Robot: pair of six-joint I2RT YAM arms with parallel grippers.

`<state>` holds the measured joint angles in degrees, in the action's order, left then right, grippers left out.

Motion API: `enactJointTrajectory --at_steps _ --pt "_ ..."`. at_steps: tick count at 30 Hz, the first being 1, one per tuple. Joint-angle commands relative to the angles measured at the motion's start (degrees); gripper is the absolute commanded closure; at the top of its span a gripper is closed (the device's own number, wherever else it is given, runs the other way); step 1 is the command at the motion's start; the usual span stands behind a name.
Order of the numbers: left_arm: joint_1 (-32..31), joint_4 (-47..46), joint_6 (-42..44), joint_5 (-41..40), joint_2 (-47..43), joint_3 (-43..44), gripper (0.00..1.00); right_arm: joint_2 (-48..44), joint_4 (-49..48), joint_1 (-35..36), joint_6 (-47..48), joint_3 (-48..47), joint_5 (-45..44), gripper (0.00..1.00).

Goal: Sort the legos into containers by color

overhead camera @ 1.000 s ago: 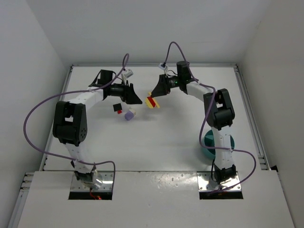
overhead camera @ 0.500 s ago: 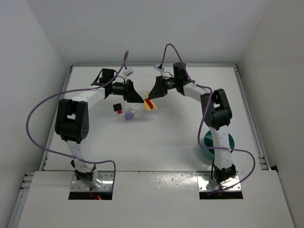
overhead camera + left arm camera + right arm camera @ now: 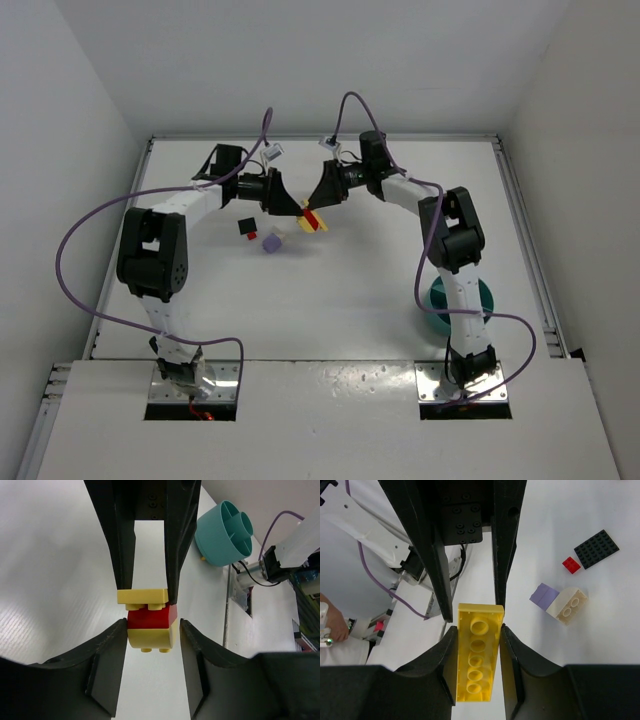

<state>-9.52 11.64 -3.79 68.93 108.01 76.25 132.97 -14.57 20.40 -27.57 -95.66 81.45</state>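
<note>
- A small stack of plastic legos (image 3: 312, 218) sits between the two grippers, over the back middle of the white table (image 3: 350, 290). It is a long yellow plastic plate (image 3: 476, 655), a red plastic brick (image 3: 151, 617) joined to it, and a short yellow plastic brick (image 3: 150, 637) joined to the red one.
- The right gripper (image 3: 476, 635) has its jaws closed on the long yellow plastic plate, with a finger flat against each long side.
- The left gripper (image 3: 152, 627) faces it nose to nose. Its jaws stand partly apart and straddle the red and short yellow bricks. The pads lie right at the bricks' sides, though I cannot tell whether they actually press.
- Just left of the stack lie loose pieces (none touched by a gripper):
  - a black studded plastic plate (image 3: 596, 548)
  - a small loose red plastic brick (image 3: 571, 565) beside the black plate
  - a lavender-purple plastic brick (image 3: 543, 595) joined to a cream plastic brick (image 3: 568, 605)
- The round teal plastic bowl (image 3: 215, 542), split into compartments around a central ring, stands near the right arm's base, well apart from the stack.
</note>
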Motion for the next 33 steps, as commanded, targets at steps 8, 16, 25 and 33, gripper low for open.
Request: enactJointTrajectory --at_steps 8,16,25,33 --pt "-1.6 -1.8 0.7 1.4 1.0 2.9 0.56 -0.3 -3.4 0.9 0.4 -2.9 1.6 1.00" --pt "-2.2 0.3 2.7 0.3 1.0 2.9 0.89 -0.3 -4.0 0.3 0.4 -2.9 1.6 1.00" --pt "-2.2 5.9 8.6 -3.1 -1.2 0.4 1.00 -4.2 -4.5 -1.9 1.0 2.7 1.1 1.00" --pt "-1.6 9.8 14.0 -5.7 -3.5 -1.4 1.00 -7.2 16.2 -4.9 17.1 1.7 -4.4 1.00"
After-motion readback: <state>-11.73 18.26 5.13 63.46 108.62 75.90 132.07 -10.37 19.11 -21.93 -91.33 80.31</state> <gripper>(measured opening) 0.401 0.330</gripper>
